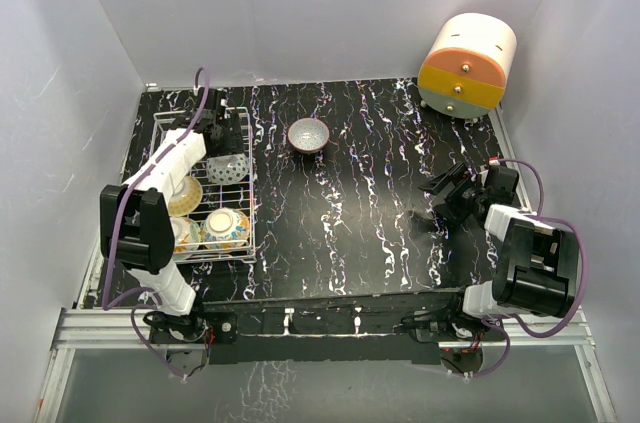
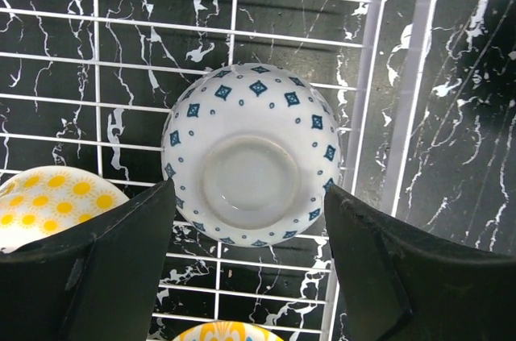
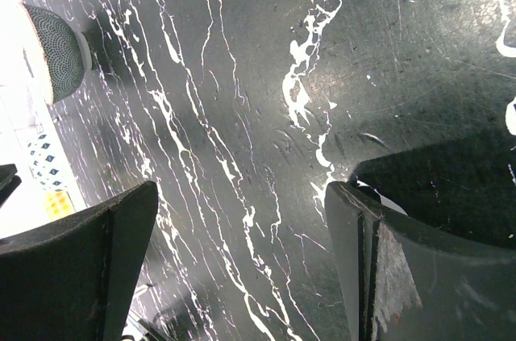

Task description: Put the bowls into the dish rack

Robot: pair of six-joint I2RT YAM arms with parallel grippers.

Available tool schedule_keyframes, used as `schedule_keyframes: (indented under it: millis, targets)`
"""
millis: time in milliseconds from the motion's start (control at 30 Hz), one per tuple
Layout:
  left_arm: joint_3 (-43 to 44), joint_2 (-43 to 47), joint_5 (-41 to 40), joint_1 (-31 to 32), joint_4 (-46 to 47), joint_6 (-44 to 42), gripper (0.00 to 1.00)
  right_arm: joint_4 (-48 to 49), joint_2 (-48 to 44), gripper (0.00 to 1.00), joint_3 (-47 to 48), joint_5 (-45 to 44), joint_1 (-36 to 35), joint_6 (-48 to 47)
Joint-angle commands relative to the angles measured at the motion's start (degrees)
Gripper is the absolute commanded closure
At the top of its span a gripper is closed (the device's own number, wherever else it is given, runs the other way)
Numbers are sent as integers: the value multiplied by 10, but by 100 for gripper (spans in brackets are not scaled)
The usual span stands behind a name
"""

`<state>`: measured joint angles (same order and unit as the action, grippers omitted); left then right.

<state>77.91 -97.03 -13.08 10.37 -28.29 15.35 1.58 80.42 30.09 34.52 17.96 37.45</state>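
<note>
Four bowls [image 1: 227,228] fill the dish rack [image 1: 250,213]; one bowl [image 1: 308,135] sits outside.

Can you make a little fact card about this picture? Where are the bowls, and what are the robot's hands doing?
Rack: white wire dish rack, on the left side of the table
Bowls in rack: four, it seems; the left arm hides part
Bowl left out: grey bowl, upright on the table, right of the rack
Left gripper: open, above the blue-diamond bowl, which lies upside down in the rack
Right gripper: open, over bare table, holding nothing
Also there: drum, far right corner
</note>
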Motion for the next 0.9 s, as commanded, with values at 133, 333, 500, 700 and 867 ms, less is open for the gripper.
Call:
schedule_keyframes:
  millis: [133, 333, 500, 700, 867]
  targets:
    - [-4, -15, -59, 3, -8, -12, 28, 30, -2, 13, 2, 15, -2, -3]
    - [-1, -34, -66, 4, -7, -12, 28, 31, -3, 13, 1, 16, -2, -3]
    - [7, -45, -89, 2, -6, -20, 33, 34, -3, 13, -1, 17, -2, 0]
    - [29, -61, -131, -18, -11, -28, 33, 37, -2, 13, -3, 20, -2, 2]
    - [32, -62, -118, -60, -6, -28, 33, 40, -1, 13, -3, 22, -2, 2]
